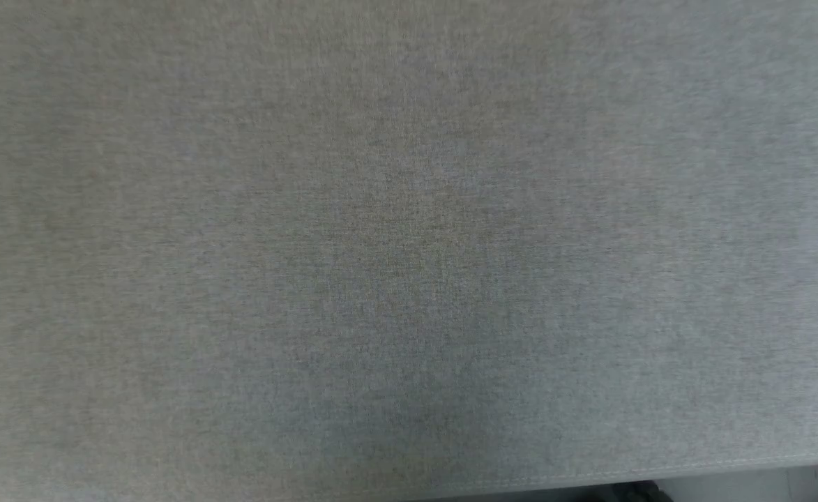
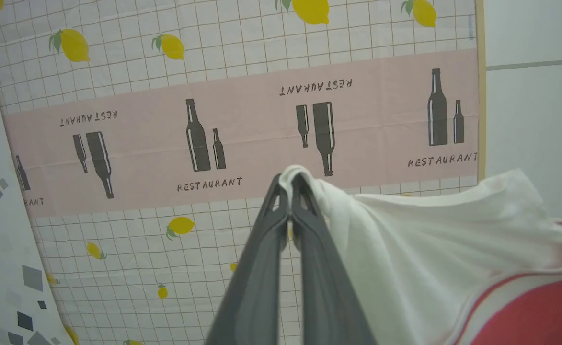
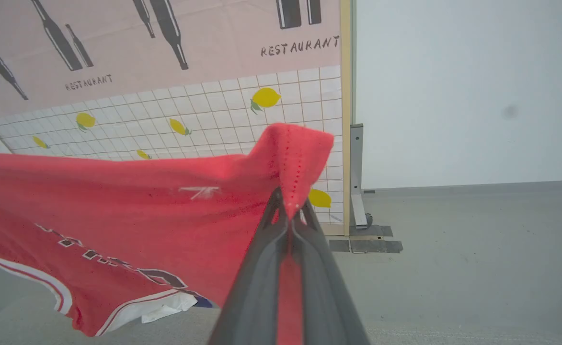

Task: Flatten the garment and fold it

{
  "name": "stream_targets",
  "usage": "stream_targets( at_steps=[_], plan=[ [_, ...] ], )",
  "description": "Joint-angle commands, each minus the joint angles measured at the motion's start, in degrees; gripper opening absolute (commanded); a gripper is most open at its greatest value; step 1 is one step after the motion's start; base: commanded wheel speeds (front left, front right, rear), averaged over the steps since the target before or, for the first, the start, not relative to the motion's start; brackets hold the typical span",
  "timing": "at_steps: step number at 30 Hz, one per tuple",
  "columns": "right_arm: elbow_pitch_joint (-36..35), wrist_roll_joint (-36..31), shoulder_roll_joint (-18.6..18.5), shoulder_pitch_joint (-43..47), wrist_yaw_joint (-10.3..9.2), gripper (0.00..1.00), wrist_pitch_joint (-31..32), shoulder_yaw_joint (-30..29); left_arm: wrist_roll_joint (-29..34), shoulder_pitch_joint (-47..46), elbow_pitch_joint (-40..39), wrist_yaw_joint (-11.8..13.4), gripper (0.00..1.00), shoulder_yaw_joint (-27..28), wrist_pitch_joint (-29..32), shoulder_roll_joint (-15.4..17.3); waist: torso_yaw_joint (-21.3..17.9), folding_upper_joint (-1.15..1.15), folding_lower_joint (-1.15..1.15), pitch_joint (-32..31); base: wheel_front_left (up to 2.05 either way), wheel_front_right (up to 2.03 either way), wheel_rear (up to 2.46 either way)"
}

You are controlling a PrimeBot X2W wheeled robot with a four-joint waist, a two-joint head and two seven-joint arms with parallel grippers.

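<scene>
The garment (image 3: 118,206) is held up over the grey cloth-covered bench (image 1: 409,251), strung between both hands. The left hand (image 2: 288,189) is pressed together on a white inner edge, and the cloth is seen trailing to that view's right. The right hand (image 3: 290,213) is pinched on a red corner, with the cloth drawn off to that view's left. The long axis is judged to lie from hand to hand, so both arms are likely needed together for lowering.

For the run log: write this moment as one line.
phase: garment held up, not yet flat | left gripper: shut on garment | right gripper: shut on garment
</scene>
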Motion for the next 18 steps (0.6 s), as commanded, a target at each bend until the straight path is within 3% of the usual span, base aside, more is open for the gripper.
stream_targets(
  at_steps=[1,10,18],
  plan=[
    [0.65,0.24,-0.48,-0.14,-0.09,0.0,-0.9,0.17,-0.74,0.59,0.55,0.12,0.0,0.22,-0.84,-0.26,0.43,0.0,-0.02,4.03,0.0,0.0,0.0],
    [1.52,6.56,-3.1,8.24,-0.09,0.0,-4.37,4.7,-5.29,10.07,4.14,-1.67,0.0,0.87,-6.52,-3.4,3.46,0.0,-0.02,4.22,0.0,0.0,0.0],
    [-2.13,16.37,-6.71,25.78,-0.09,0.0,-9.25,11.78,-10.07,26.96,6.38,-4.85,0.0,0.6,-11.92,-6.35,6.42,0.0,-0.02,-4.3,0.0,0.0,0.0]
  ],
)
